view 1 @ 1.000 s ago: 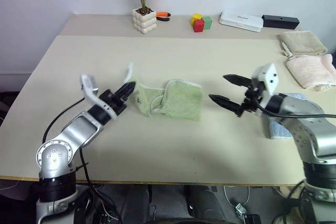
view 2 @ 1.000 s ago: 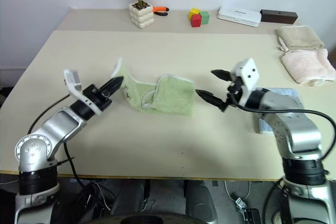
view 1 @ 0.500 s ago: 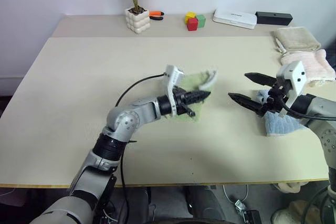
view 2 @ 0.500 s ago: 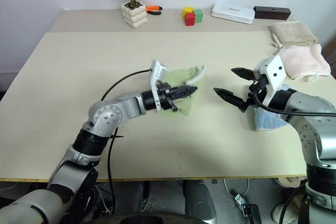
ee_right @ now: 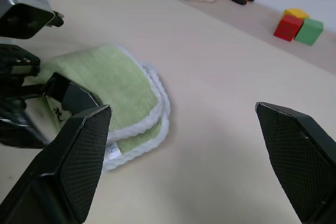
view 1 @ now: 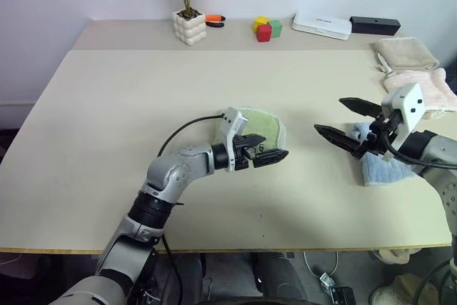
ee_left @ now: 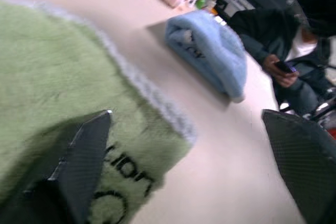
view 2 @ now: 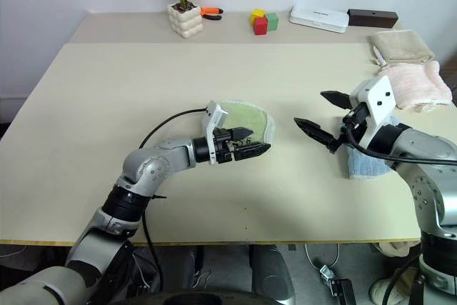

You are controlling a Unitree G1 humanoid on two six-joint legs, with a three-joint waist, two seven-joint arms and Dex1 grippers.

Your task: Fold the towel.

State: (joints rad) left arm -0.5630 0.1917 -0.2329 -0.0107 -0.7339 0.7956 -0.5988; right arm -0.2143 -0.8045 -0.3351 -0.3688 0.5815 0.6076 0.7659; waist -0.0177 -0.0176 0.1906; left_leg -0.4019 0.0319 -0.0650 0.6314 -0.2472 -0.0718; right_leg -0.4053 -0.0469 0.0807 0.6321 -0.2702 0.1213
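1. The towel (view 1: 258, 128), light green with a whitish stitched edge, lies in a compact folded bundle near the middle of the table (view 1: 107, 105). A second ago it was spread wider, with one corner lifted off the surface to the left.

2. The left gripper (view 1: 265, 155) has carried that corner across to the right and now hovers just over the bundle's near edge. Its fingers, pinched on the cloth a moment ago, now stand apart, with no cloth between them.

3. Judged from this, one fold has just been laid and released. The right wrist view shows two stitched edges stacked one over the other, which fits a doubled layer.

4. The right gripper (view 1: 351, 125) hangs above the table to the right of the towel, well apart from it, its two black fingers spread wide and holding nothing. It has moved a little to the right in the last second.

5. Beneath and behind the right arm lies a light blue towel (view 1: 378, 166), partly covered by that arm. Pink and beige folded towels (view 1: 418, 69) sit at the table's far right edge.

6. The left gripper hides part of the green towel's near side, so whether the edges line up there cannot be told.

7. Dark embroidered lettering shows in the left wrist view but is too blurred to read.
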